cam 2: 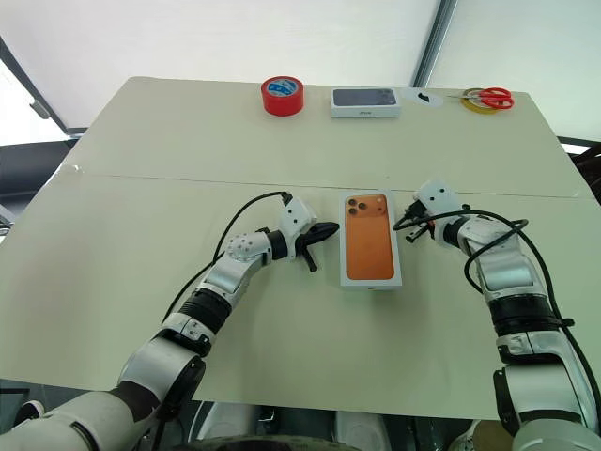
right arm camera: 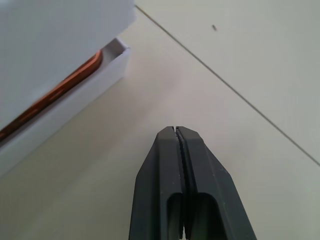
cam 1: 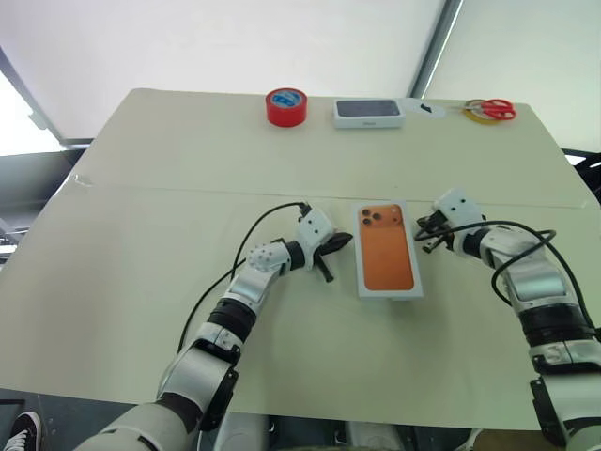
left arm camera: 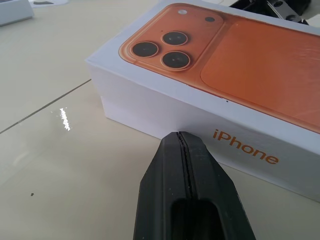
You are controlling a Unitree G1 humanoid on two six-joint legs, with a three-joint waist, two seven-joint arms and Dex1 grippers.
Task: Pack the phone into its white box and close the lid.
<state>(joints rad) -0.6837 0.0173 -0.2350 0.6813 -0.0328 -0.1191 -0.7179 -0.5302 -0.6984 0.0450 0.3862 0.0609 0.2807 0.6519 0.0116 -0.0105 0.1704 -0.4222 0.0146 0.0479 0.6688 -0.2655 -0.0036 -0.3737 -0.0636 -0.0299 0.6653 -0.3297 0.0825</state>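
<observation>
The white box (left arm camera: 132,116) lies mid-table, with the lid (cam 1: 387,254) on top of it; the lid's top carries an orange phone picture. In the right wrist view the lid (right arm camera: 55,35) stands a little above the box wall (right arm camera: 75,102), and an orange edge of the phone (right arm camera: 60,89) shows in the gap. My left gripper (cam 1: 331,250) is shut, its tip close to the box's left long side. My right gripper (cam 1: 424,237) is shut too, just off the box's right side near the far end. Neither holds anything.
Along the table's far edge lie a red tape roll (cam 1: 286,106), a white box with a dark picture on top (cam 1: 368,113), and red-handled scissors (cam 1: 493,110) beside a yellow ring. A seam crosses the tabletop behind the box.
</observation>
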